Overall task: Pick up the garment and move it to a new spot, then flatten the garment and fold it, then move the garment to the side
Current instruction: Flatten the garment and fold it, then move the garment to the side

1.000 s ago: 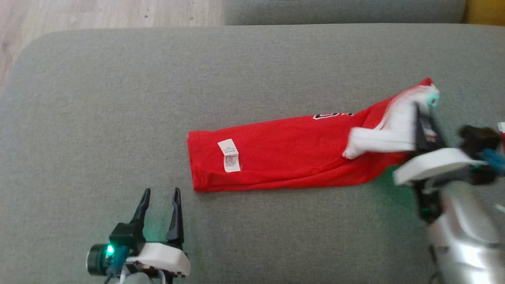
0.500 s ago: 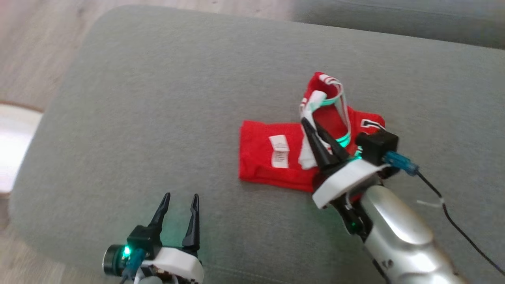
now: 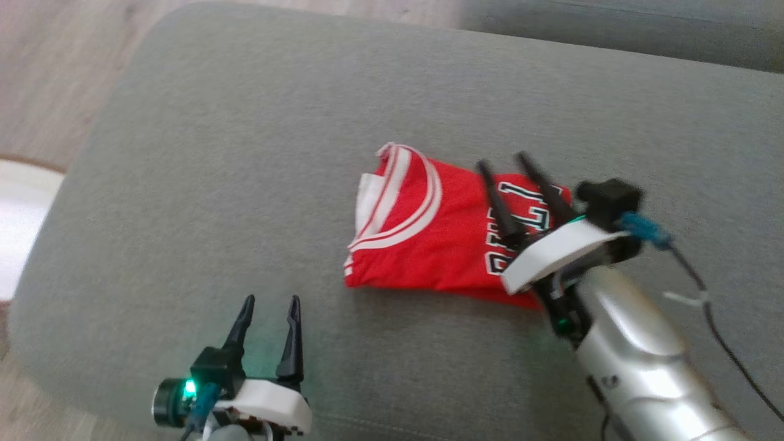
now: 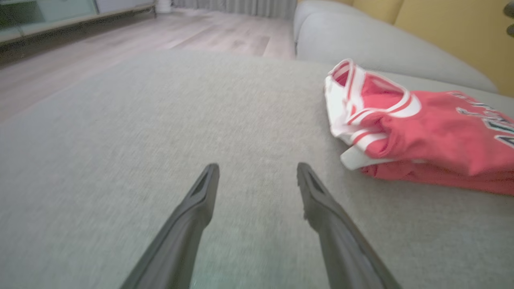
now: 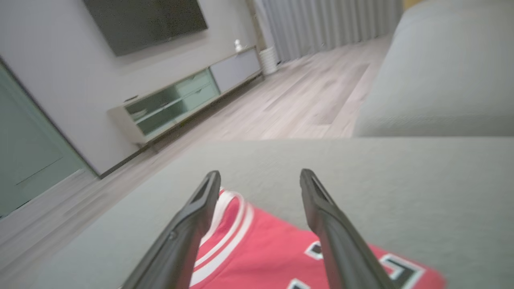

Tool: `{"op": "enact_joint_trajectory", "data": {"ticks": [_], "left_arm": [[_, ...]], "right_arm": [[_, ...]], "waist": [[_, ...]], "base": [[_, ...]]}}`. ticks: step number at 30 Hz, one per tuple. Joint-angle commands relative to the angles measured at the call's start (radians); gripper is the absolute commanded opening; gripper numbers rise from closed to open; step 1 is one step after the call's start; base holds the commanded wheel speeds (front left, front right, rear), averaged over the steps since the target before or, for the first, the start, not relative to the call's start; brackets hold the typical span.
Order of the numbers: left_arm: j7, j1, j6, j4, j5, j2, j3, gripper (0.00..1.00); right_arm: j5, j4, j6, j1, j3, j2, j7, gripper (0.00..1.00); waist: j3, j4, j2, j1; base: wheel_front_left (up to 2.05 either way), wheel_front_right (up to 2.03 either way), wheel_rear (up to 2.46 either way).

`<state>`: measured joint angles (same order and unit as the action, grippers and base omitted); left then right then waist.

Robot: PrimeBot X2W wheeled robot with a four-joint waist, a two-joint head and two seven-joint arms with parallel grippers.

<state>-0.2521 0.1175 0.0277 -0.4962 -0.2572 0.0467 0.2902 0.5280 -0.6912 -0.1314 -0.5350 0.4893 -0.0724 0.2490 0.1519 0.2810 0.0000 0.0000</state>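
Garment [image 3: 422,245] lay folded on the sofa [image 3: 245,153], beneath the right gripper [image 3: 502,160] and extending to its left. That gripper's fingers stood apart, holding nothing. Left gripper [image 3: 271,300], fingers likewise apart and empty, sat clear of the garment, which lay ahead to its right.

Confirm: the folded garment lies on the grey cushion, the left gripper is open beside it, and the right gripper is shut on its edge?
One error: the right gripper is open, fingers spread over the garment, clamping nothing, as the right wrist view shows. The rest holds: garment folded on the grey cushion, left gripper open beside it.
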Motion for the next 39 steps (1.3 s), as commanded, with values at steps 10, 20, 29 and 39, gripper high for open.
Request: {"op": "enact_joint_trajectory", "data": {"ticks": [10, 20, 29, 39], "left_arm": [[-0.01, 0.059, 0.009, 0.068, 0.076, 0.004, -0.136, 1.0], [-0.01, -0.023, 0.01, 0.094, 0.087, 0.004, -0.176, 1.0], [-0.01, -0.043, 0.011, 0.104, 0.087, 0.004, -0.17, 1.0], [-0.01, 0.007, 0.004, 0.101, 0.069, 0.004, -0.099, 1.0]], "right_arm": [[-0.258, 0.127, 0.001, 0.166, -0.345, 0.015, 0.013, 1.0], [-0.276, 0.148, 0.001, 0.294, -0.391, 0.022, 0.013, 1.0], [-0.236, 0.163, 0.001, 0.319, -0.363, 0.022, 0.013, 1.0], [-0.189, 0.058, 0.001, 0.152, -0.206, 0.022, 0.013, 1.0]], "waist": [[-0.034, -0.183, 0.0, 0.0], [-0.087, -0.227, 0.0, 0.0], [-0.081, -0.23, 0.0, 0.0], [0.003, -0.139, 0.0, 0.0]], "base": [[0.0, 0.0, 0.0], [0.0, 0.0, 0.0], [0.0, 0.0, 0.0], [0.0, 0.0, 0.0]]}}
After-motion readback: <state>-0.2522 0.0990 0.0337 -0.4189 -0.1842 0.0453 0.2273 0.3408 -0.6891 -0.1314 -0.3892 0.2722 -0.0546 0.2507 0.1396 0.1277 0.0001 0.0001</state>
